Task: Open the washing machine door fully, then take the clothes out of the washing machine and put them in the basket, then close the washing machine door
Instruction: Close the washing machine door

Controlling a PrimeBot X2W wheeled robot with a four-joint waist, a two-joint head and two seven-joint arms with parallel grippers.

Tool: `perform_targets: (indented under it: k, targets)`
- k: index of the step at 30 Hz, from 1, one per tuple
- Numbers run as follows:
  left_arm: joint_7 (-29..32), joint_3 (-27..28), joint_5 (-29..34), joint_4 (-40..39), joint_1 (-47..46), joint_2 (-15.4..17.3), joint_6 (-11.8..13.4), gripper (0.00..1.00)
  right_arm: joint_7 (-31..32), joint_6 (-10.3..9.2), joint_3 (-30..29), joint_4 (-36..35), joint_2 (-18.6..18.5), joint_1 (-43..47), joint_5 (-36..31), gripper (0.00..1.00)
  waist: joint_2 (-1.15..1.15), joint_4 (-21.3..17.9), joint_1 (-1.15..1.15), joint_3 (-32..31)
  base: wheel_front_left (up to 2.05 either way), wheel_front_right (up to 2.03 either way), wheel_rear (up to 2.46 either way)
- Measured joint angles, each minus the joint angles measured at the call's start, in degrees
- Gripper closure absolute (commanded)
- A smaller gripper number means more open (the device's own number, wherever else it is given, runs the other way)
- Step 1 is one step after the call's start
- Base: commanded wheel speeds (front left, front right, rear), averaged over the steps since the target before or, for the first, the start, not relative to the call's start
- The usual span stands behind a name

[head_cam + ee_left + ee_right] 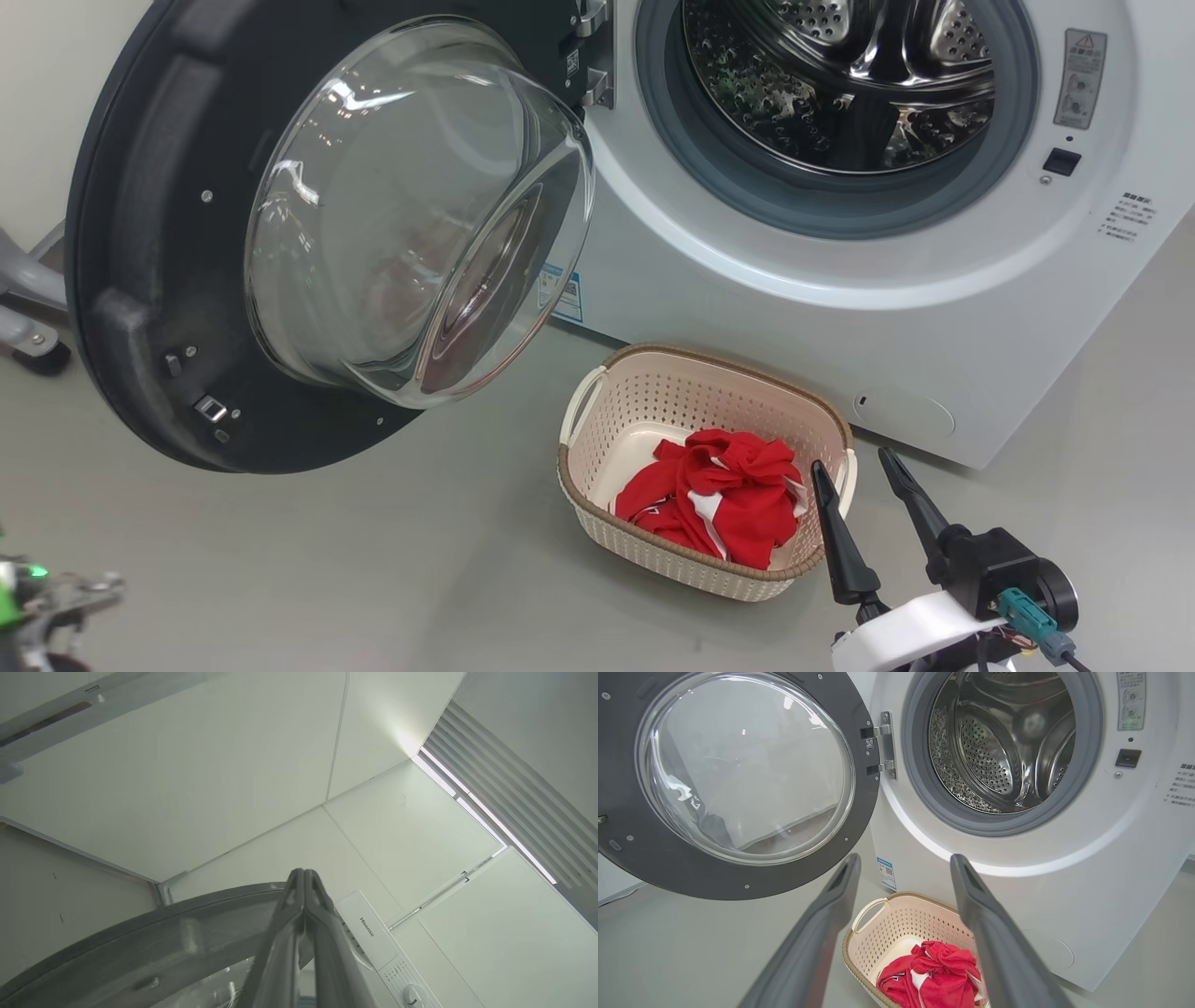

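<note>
The washing machine door (140,280) hangs wide open to the left of the white washing machine (747,308), its glass bowl bulging toward me. No fabric shows in the steel drum (994,751). The red and white clothes (728,495) lie bunched in the cream basket (644,401) on the floor in front of the machine. My right gripper (852,457) is open and holds nothing, just right of the basket's near right corner; in its own view the right gripper (904,858) frames the basket (896,924) and clothes (934,980). My left gripper (304,872) is shut and points up past the door's rim (140,933).
A grey wheeled stand leg (28,308) sits on the floor behind the open door at far left. The grey floor (373,560) stretches in front of the basket and under the door. A blue label (563,294) marks the machine's lower left corner.
</note>
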Motion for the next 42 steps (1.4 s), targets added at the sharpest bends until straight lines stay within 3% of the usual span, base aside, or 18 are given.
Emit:
perform_targets:
  k: [7,14,20,29,42]
  targets:
    - [0.91,8.65,-4.75,5.82,-3.61,6.61,0.01,1.0,0.0,0.11,-0.11,0.09,0.01,0.0,-0.32,0.0,0.0,0.35,0.0,-0.11,0.0,0.0,0.0]
    - [5.75,11.72,-11.12,15.23,-7.58,11.71,2.05,1.0,0.0,0.49,0.0,0.19,0.01,-0.01,-0.44,0.0,0.0,0.34,0.0,0.06,0.0,0.0,0.0]
    - [12.39,10.0,-15.8,22.27,-10.73,15.21,4.58,1.0,0.0,1.01,0.16,0.4,0.01,-0.1,-0.96,0.0,0.0,0.08,0.0,0.76,0.0,0.0,0.0]
    - [21.98,6.13,-20.36,30.77,-13.34,17.84,7.61,1.0,0.0,1.6,0.57,0.87,-0.01,-0.63,-1.65,0.0,0.0,-0.66,0.0,1.45,0.0,0.0,0.0]
    - [29.97,1.93,-20.79,37.82,-15.67,18.93,7.56,1.0,0.0,2.25,0.54,1.47,-0.05,-2.01,-2.5,0.0,0.0,-2.64,0.0,2.8,0.0,0.0,0.0]
